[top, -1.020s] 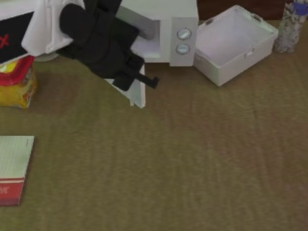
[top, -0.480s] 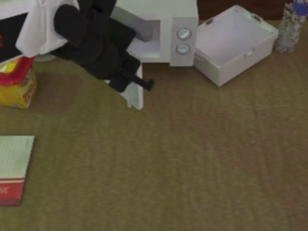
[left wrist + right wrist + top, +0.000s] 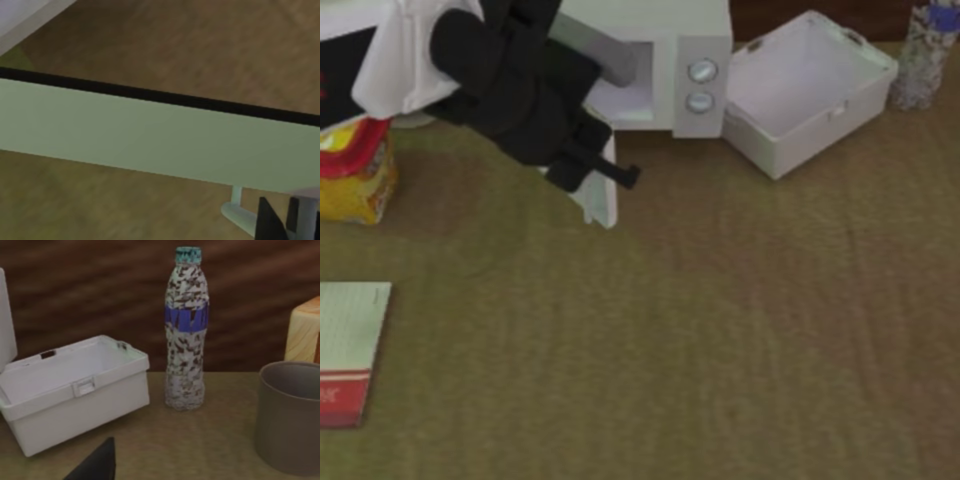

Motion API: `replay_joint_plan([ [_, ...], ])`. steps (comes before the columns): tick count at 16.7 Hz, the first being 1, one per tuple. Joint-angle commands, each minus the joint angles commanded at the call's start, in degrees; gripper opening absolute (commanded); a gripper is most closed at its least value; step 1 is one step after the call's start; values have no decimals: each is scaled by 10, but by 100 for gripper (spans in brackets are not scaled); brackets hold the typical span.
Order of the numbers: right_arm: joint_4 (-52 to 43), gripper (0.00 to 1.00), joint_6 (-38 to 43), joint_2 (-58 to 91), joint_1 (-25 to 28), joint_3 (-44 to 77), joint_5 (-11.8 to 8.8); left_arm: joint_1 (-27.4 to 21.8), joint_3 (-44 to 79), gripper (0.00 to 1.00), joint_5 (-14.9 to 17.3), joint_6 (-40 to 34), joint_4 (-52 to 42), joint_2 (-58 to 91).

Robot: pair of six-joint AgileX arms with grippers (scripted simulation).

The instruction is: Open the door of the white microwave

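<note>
One arm working: left gripper (image 3: 610, 172) clamps door (image 3: 603, 205) edge, white microwave (image 3: 660, 40) half-open; next, swing wider left.

The door's (image 3: 160, 142) pale edge runs as a wide band across the view, a thin black strip along one side. Brown tabletop (image 3: 200, 45) lies behind it. A dark finger (image 3: 270, 222) sits beside the door's pale handle (image 3: 237, 215).

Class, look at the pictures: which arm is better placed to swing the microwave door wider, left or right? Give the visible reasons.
Left. The left gripper is already at the free edge of the door, which stands ajar from the microwave. The right arm is absent from the top view; its wrist camera faces the bin and bottle.
</note>
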Motion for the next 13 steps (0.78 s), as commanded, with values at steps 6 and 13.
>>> replay_joint_plan([
  [6, 0, 100, 0, 0, 0, 0, 0, 0, 0, 0, 0, 0, 0, 0],
  [13, 0, 100, 0, 0, 0, 0, 0, 1, -4, 0, 8, 7, -2, -2],
])
